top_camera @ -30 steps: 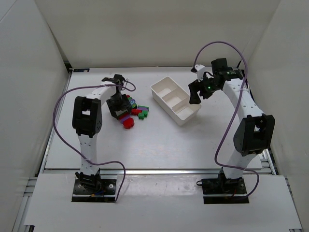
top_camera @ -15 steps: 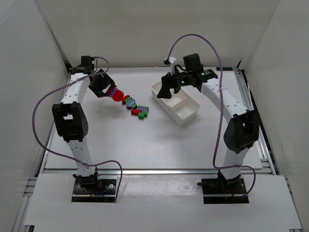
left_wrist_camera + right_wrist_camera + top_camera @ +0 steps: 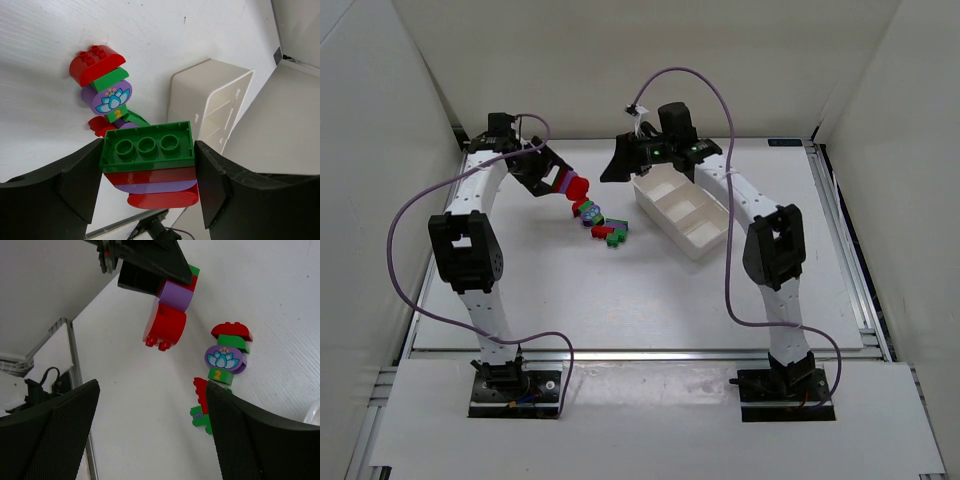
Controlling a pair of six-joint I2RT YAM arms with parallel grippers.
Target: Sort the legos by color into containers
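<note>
lego stack tight in l hand, lifted; r hand open, now at tray end

Table: white flat surface filling the middle of the scene, with a few tiny dark specks visible in the close views.
Far wall: plain white panel, upright along the table's far edge.
Left wall: white panel, meeting the far wall at the far-left corner.
Right wall: white panel, closing off the right side.
Near rail: silver metal strip running left to right along the table's near edge.
Right rail: matching metal strip along the table's right edge.
Near board: white board just nearer than the near rail.
</note>
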